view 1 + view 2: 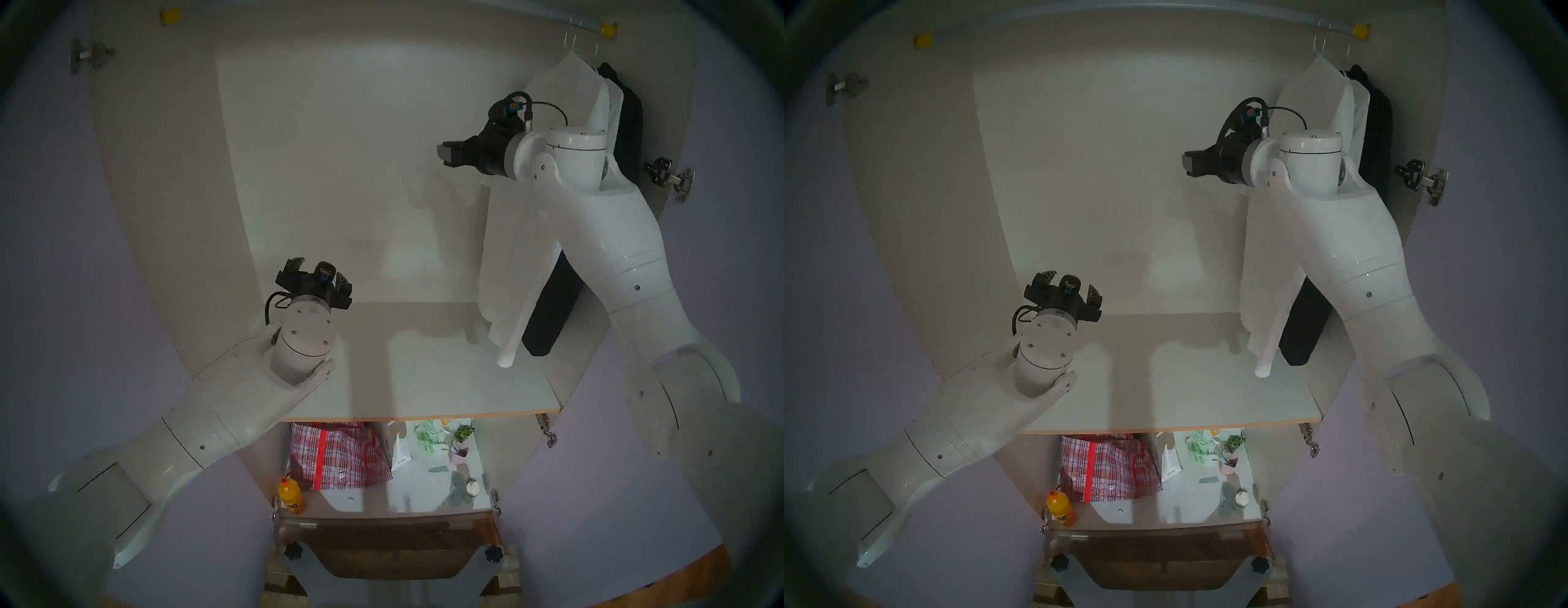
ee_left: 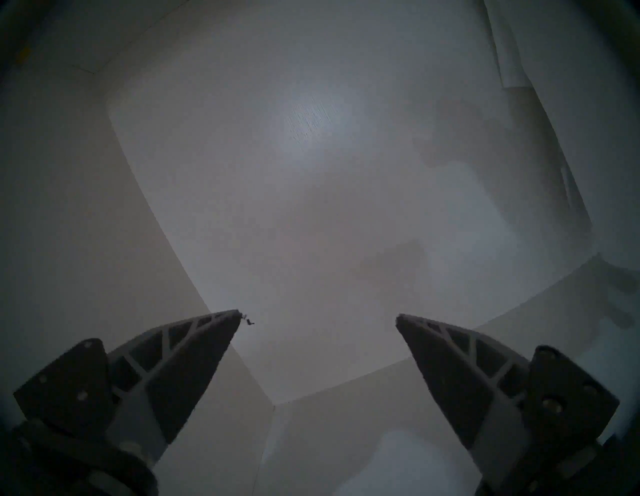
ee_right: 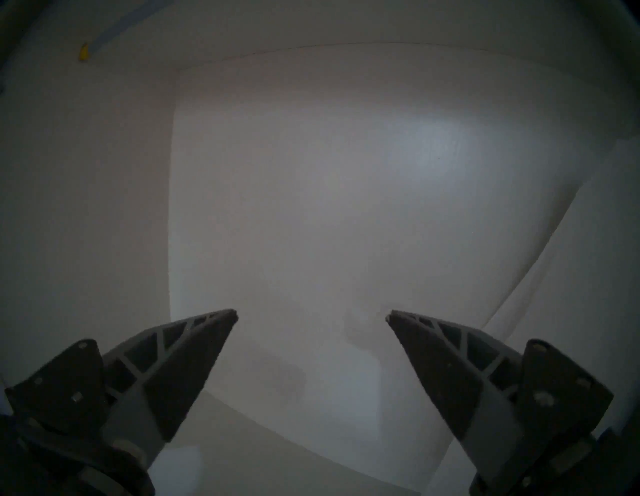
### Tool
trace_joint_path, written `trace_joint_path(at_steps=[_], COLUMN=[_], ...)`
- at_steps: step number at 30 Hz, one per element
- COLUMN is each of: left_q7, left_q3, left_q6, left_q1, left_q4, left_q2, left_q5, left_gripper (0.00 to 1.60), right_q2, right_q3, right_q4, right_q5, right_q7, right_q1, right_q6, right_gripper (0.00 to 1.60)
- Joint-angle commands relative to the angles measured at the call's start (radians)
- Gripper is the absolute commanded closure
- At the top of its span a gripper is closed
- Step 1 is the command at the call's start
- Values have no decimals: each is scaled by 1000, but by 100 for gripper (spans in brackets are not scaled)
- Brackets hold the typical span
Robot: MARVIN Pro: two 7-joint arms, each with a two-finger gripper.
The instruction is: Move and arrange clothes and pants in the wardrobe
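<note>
Two grippers empty, fingers apart: left gripper (image 2: 317, 317) over shelf (image 1: 424, 382), right gripper (image 3: 311, 313) facing back panel | wardrobe (image 1: 339, 148): rail (image 1: 551, 19) far right holds white shirt (image 1: 564, 97), black garment (image 1: 628, 123) | below shelf: plaid bag (image 1: 339, 456), orange bottle (image 1: 292, 496)

Both head views look down into the open wardrobe (image 1: 322, 140) from above and in front — nearly identical framing. Each wrist camera sits well back from the white back panel (image 2: 311, 173), facing it — shared with the head views.
</note>
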Motion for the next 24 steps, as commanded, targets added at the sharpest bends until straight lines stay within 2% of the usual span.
trace_joint_path(at_steps=[1,3,4,7,9,11,16,21,22,23,24], left_q7=[0,0,0,0,0,0,-1,-1,-2,-2,-2], left_q3=[-12,-12,-12,-12,-12,-12,-12,-12,-12,-12,-12], left_q6=[-5,-5,-5,-5,-5,-5,-5,-5,-5,-5,-5], left_q1=[-27,-27,-27,-27,-27,-27,-28,-28,-28,-28,-28], left_q4=[-18,-18,-18,-19,-19,-19,-20,-21,-21,-21,-21], left_q2=[-2,-2,-2,-2,-2,-2,-1,-1,0,0,0], left_q5=[4,4,4,5,5,5,5,5,5,5,5], left_gripper=[0,0,0,0,0,0,0,0,0,0,0], right_q2=[48,61,89,116,131,133,110,59,42,24,24], right_q3=[-13,-20,-28,-44,-49,-56,-8,5,18,19,19], right_q4=[-84,-105,-156,-201,-235,-235,-253,-258,-257,-259,-259], right_q5=[49,54,81,119,144,146,215,265,279,292,292], right_q7=[-41,-46,-61,-70,-96,-103,-196,-355,-379,-438,-438], right_q1=[-121,-135,-175,-221,-271,-273,-367,-446,-469,-498,-498], right_q6=[78,89,127,157,160,160,113,52,30,-17,-17], right_gripper=[0,0,0,0,0,0,0,0,0,0,0])
